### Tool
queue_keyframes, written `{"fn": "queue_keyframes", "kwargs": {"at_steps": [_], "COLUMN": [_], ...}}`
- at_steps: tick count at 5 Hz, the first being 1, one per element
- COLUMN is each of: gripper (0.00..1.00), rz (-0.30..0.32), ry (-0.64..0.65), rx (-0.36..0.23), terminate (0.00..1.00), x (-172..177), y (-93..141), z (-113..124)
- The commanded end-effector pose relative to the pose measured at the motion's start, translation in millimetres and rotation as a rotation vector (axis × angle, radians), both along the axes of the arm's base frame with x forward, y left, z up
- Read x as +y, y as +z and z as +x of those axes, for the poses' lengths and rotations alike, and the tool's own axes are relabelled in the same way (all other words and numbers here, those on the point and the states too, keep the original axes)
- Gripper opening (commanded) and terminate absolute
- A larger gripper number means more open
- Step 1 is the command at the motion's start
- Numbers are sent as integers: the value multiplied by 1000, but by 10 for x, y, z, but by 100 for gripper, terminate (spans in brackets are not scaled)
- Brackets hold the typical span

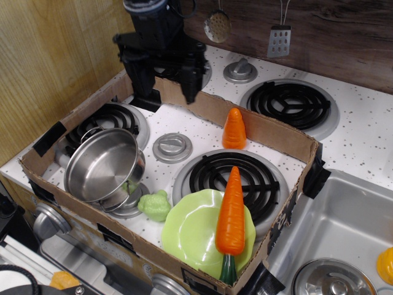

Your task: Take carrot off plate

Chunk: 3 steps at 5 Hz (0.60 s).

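The long orange carrot lies across the right side of the lime-green plate, its tip pointing to the back over the front right burner and its dark green stem at the plate's front rim. The plate sits at the front of the cardboard-walled stove area. My gripper hangs at the back left, above the box's back wall, far from the carrot. Its two dark fingers are spread wide apart with nothing between them.
A steel pot lies tilted on the left front burner. A small bumpy green vegetable sits beside the plate. A short orange cone stands by the cardboard back wall. A sink is at the right.
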<state>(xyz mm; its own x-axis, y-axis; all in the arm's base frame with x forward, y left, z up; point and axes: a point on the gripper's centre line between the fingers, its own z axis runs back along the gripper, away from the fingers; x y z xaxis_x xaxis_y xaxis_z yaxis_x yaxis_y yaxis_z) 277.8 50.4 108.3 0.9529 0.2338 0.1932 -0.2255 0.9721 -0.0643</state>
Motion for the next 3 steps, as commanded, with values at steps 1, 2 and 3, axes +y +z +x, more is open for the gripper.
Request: {"fn": "queue_keyframes", "kwargs": {"at_steps": [1,2,3], "gripper": [100,100,100], "rz": [-22,-35,-39], "ry": [161,185,174], "rx": [-80,-96,-93], "terminate": [0,0,0], "x": [-537,-682,-761], "y": [48,18,-109], "z": [-242,-309,-346]}}
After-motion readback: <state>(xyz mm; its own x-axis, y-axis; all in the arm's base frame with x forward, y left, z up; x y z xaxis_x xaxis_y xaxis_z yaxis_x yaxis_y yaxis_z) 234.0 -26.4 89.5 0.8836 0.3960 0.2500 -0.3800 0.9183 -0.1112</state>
